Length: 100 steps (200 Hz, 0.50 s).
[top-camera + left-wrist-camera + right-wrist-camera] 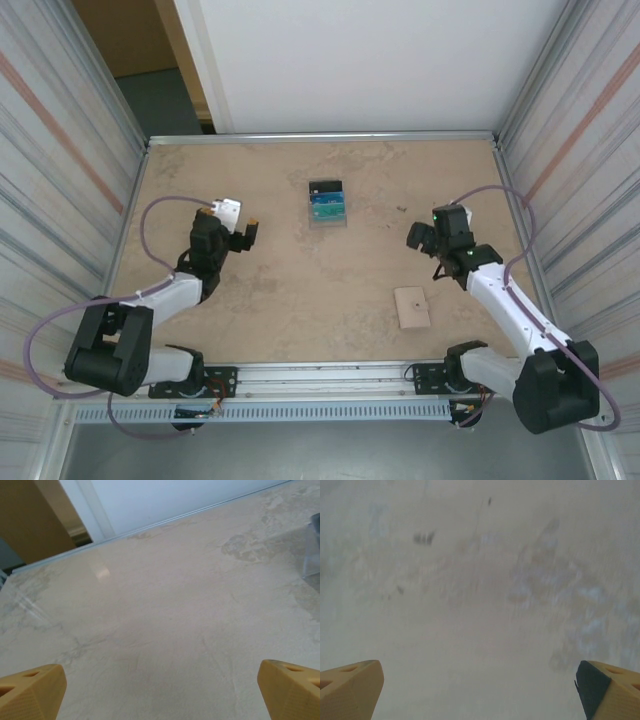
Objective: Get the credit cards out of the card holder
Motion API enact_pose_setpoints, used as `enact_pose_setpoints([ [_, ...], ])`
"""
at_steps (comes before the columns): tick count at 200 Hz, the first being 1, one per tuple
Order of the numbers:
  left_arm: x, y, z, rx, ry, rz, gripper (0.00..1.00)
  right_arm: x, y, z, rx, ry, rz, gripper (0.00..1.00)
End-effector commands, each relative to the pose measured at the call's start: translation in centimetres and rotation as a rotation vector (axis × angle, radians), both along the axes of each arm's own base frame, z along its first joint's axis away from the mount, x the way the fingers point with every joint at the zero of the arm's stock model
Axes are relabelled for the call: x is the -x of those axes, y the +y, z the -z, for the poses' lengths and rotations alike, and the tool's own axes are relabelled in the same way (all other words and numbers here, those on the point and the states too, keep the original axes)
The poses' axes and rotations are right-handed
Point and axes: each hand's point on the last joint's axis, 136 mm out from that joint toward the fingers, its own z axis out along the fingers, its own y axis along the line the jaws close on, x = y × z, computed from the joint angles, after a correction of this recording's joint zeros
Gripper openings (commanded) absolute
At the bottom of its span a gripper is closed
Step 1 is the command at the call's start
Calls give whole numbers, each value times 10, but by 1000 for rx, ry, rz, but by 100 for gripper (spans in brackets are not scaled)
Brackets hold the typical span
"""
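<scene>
A small flat tan folding card holder (412,307) with a dark snap dot lies closed on the beige marbled table top (300,310), tan side up. It sits alone on the bare surface, with nothing touching it. Towards the arm bases from the holder runs the aluminium rail (320,372) that carries both arms, near it but not touching.

The right gripper (416,238) hangs over the table on the far side of the holder, almost straight beyond it and clearly apart from it. In the blurred right wrist view its two tan fingertips sit at the bottom corners, so the right gripper (479,692) is spread wide, with bare table between the tips. One fingertip carries a dark pad (590,687).

The left gripper (232,220) is well apart from the holder, off to its left and further from the bases. The left wrist view shows the left gripper (161,690) equally wide apart and holding nothing, with only table surface between its tips.

Beyond the holder and to its left, further out than either gripper, rests a small pile of black, blue and teal flat pieces (326,203) on a clear plastic piece (312,547). Whether these pieces are cards cannot be told.
</scene>
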Motion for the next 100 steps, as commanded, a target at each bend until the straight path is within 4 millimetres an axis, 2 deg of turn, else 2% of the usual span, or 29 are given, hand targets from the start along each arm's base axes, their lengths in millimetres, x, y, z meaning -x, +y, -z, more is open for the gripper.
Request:
enact_pose_setpoints([
  [1, -2, 6, -34, -35, -81, -47, 99, 49, 5, 23, -41, 157, 61, 99],
  [22, 2, 5, -49, 10, -102, -45, 99, 73, 17, 35, -50, 230, 58, 99],
  [28, 3, 7, -52, 26, -103, -57, 99, 80, 19, 33, -62, 227, 62, 99],
  [52, 7, 12, -63, 94, -117, -100, 99, 102, 22, 47, -60, 311, 90, 99],
  [76, 13, 13, -74, 146, -154, -106, 99, 116, 21, 62, -44, 381, 115, 99],
  [100, 15, 20, -83, 195, -182, -152, 99, 121, 25, 73, -52, 414, 111, 99],
])
